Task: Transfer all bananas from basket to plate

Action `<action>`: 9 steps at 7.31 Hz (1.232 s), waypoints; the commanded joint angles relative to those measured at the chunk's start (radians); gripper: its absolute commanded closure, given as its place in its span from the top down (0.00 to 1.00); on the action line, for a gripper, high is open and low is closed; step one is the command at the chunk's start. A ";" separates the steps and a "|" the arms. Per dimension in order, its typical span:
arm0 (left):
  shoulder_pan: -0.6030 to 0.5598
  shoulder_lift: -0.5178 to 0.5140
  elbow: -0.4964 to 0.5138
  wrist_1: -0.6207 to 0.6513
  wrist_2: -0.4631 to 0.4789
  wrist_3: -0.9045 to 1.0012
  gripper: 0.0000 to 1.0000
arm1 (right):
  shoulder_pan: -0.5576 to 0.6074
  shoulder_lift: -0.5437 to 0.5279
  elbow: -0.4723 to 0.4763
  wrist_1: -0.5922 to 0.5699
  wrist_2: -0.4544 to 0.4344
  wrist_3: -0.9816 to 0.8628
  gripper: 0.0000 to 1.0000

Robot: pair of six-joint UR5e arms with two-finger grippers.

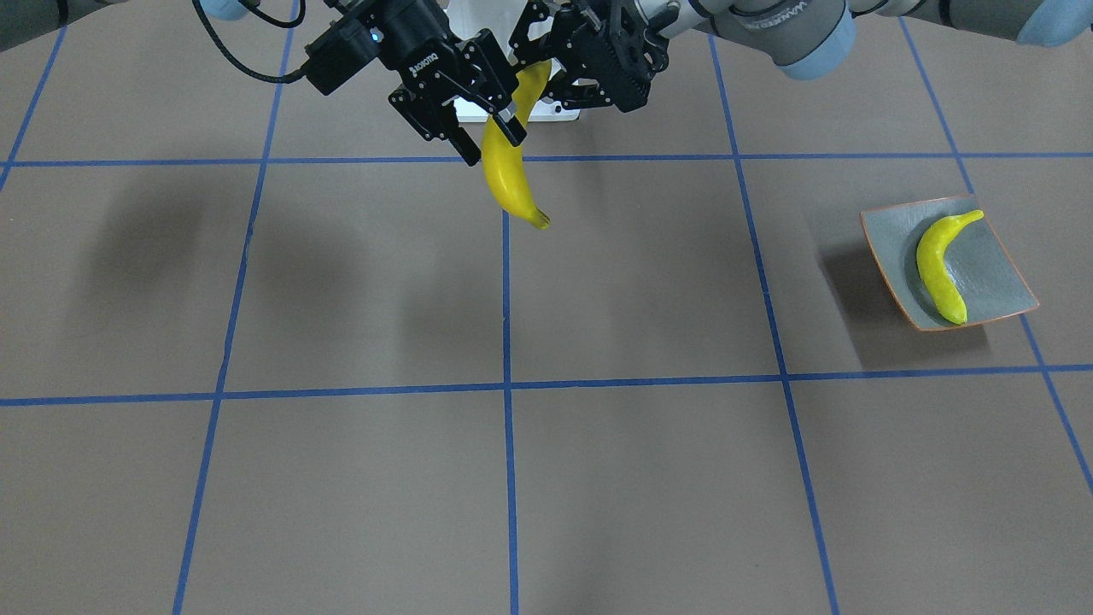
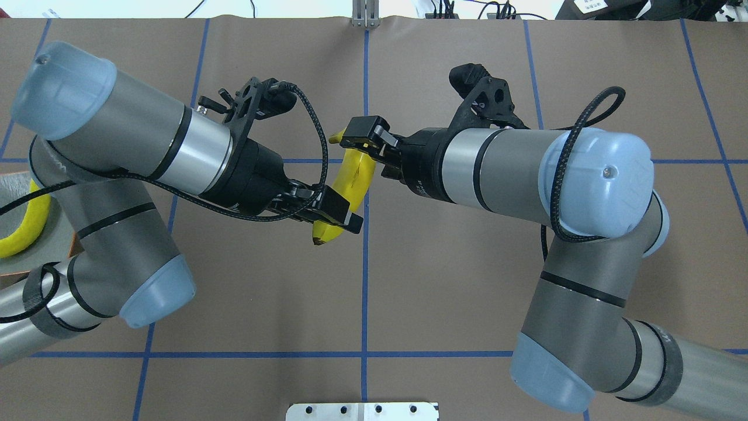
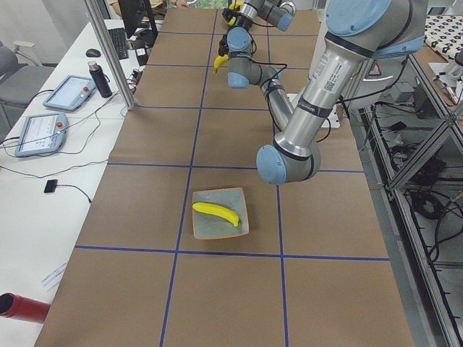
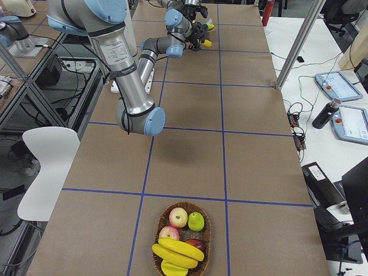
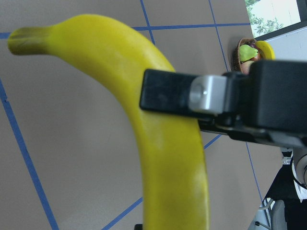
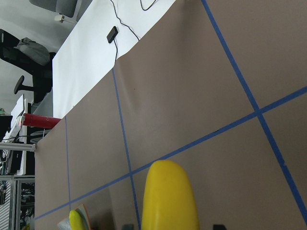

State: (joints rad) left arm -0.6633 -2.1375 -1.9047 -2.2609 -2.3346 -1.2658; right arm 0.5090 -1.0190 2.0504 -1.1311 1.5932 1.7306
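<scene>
Seen from the table's end on the robot's right, a wicker basket [image 4: 184, 204] sits nearest, on a brown table [image 1: 649, 282] marked with blue tape lines. In the basket lie yellow bananas [image 4: 175, 253], piled at its near side, with reddish apples [image 4: 178, 217] and a green fruit [image 4: 196, 221] behind them. Farther along, over the middle of the table, the two arms meet in the air around a held banana [image 1: 504, 175]. It hangs clear of the table, one end toward the robot's base and the other dipping toward the operators' side. The right gripper [image 1: 493, 141] is opening around it and does not grip it. The left gripper [image 2: 336, 222] has its fingers [image 2: 342, 211] around the end nearer the robot; they are pressing on the fruit. Farthest, at the end on the robot's left, the square grey-green plate [image 1: 990, 265] rests on the table, well apart from both grippers, with a lone banana [image 1: 939, 269] lying curved across it.
</scene>
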 commanded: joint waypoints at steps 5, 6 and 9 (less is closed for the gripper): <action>-0.126 0.319 -0.052 -0.002 0.029 0.108 0.00 | 0.271 -0.186 0.016 -0.106 0.240 -0.159 1.00; -0.160 0.441 -0.077 -0.002 0.029 0.240 0.00 | 0.282 -0.223 0.013 -0.154 0.240 -0.239 1.00; -0.246 0.725 -0.076 -0.002 0.105 0.570 0.00 | 0.405 -0.441 0.004 -0.158 0.322 -0.576 1.00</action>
State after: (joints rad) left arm -0.8871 -1.5289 -1.9801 -2.2626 -2.2822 -0.8239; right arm 0.8562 -1.3696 2.0564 -1.2924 1.8699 1.2907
